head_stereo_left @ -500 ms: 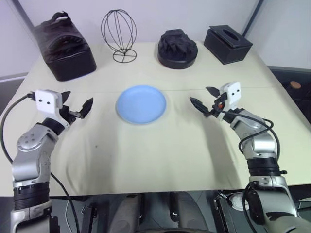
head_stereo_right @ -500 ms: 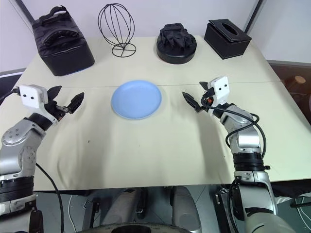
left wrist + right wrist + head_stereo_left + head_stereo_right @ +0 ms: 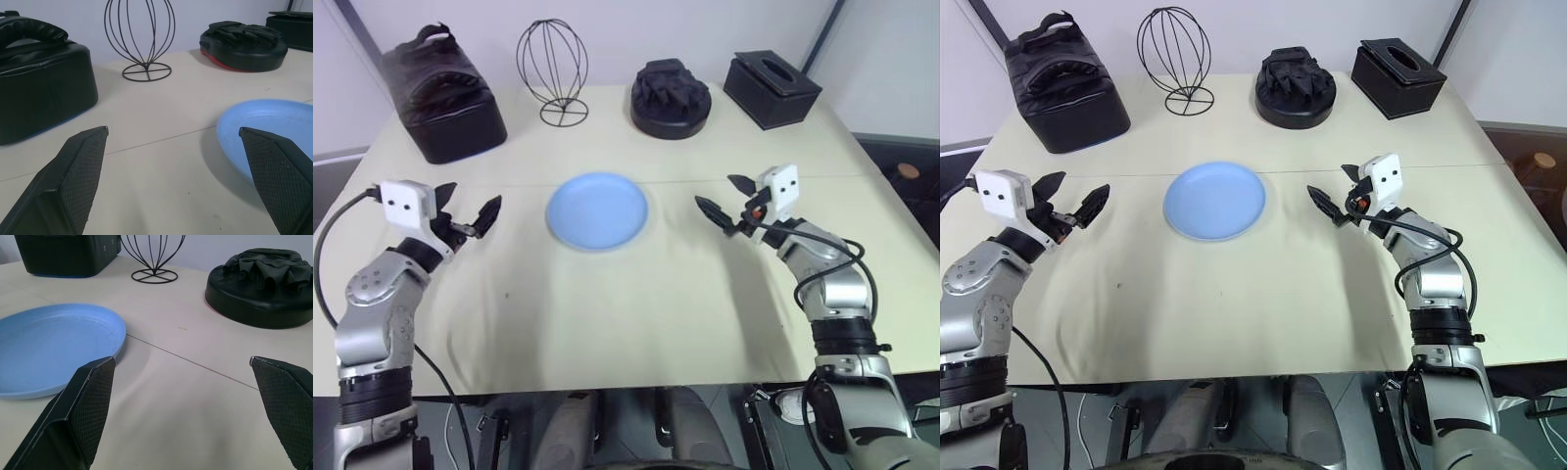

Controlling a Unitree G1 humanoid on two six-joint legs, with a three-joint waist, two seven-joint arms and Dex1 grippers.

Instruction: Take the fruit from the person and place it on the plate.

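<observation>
Plate (image 3: 598, 211) of plain light blue lies flat near the middle of the table (image 3: 636, 304), a little toward the far edge and slightly left of centre. Being round, it has no long axis and points no particular way; its face is bare.

Along the far edge stand four dark things: a black bag (image 3: 440, 93) at the far left corner, a wire stand (image 3: 554, 69) shaped like a head beside it, a round black pad (image 3: 671, 98) with a crumpled top next, and a black tissue box (image 3: 771, 90) toward the far right corner.

Left gripper (image 3: 468, 217) hovers over the table's left side, level with the plate and pointing toward the far edge, well apart from the plate's rim. Its two black fingers are spread wide with nothing between them; the left wrist view shows the plate's rim just past the inner fingertip (image 3: 254, 134), with no contact.

Right gripper (image 3: 724, 201) hovers over the right side, angled toward the plate, also clear of it. Its fingers stand wide apart and empty, touching nothing, and the right wrist view shows bare tabletop between them.
</observation>
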